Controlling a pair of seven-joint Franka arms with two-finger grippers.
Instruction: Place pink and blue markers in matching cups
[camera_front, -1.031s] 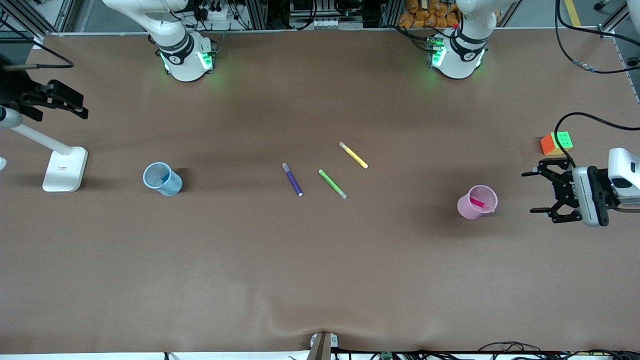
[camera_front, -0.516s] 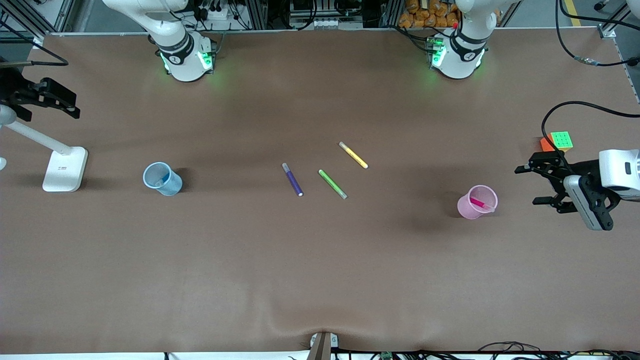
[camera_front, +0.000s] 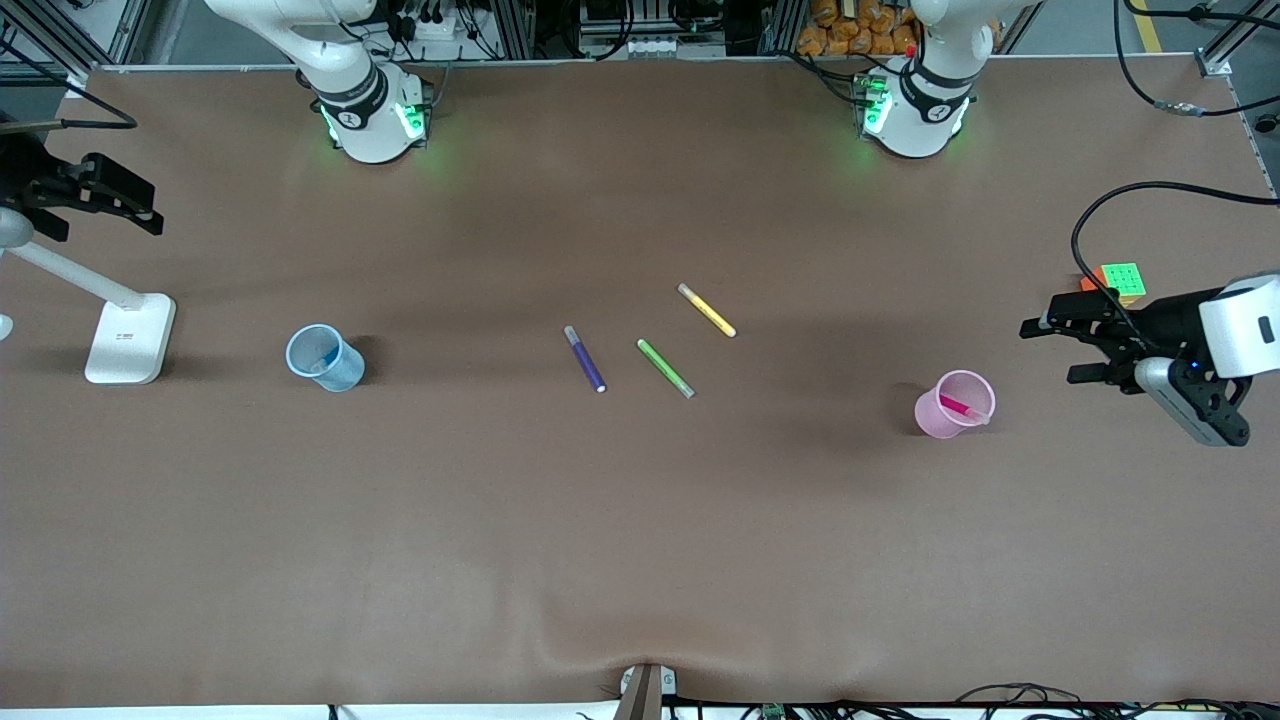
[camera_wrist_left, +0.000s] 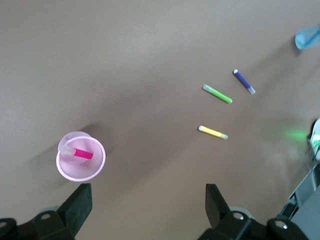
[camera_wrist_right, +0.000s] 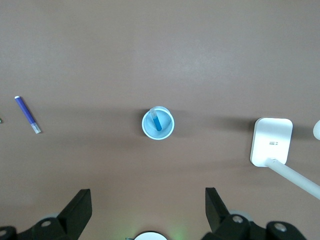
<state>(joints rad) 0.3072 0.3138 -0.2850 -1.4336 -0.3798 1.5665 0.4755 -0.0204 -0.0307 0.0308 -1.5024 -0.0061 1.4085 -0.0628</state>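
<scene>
The pale pink cup (camera_front: 955, 404) stands upright toward the left arm's end of the table, with the pink marker (camera_front: 956, 407) leaning inside it. Both also show in the left wrist view, the cup (camera_wrist_left: 81, 161) and the marker (camera_wrist_left: 83, 154). The pale blue cup (camera_front: 325, 357) stands toward the right arm's end, and the right wrist view shows it (camera_wrist_right: 158, 123) with the blue marker (camera_wrist_right: 157, 122) inside. My left gripper (camera_front: 1062, 350) is open and empty, up in the air beside the pink cup. My right gripper (camera_front: 140, 205) is open and empty, high over the table's end.
A dark purple pen (camera_front: 585, 359), a green pen (camera_front: 665, 368) and a yellow pen (camera_front: 707, 310) lie mid-table. A colour cube (camera_front: 1120, 282) sits by the left gripper. A white stand's base (camera_front: 130, 338) stands near the blue cup.
My left gripper has swung round and drawn away from the pink cup toward the cube. My right gripper has pulled back a little toward the table's end. Cups and pens have not moved.
</scene>
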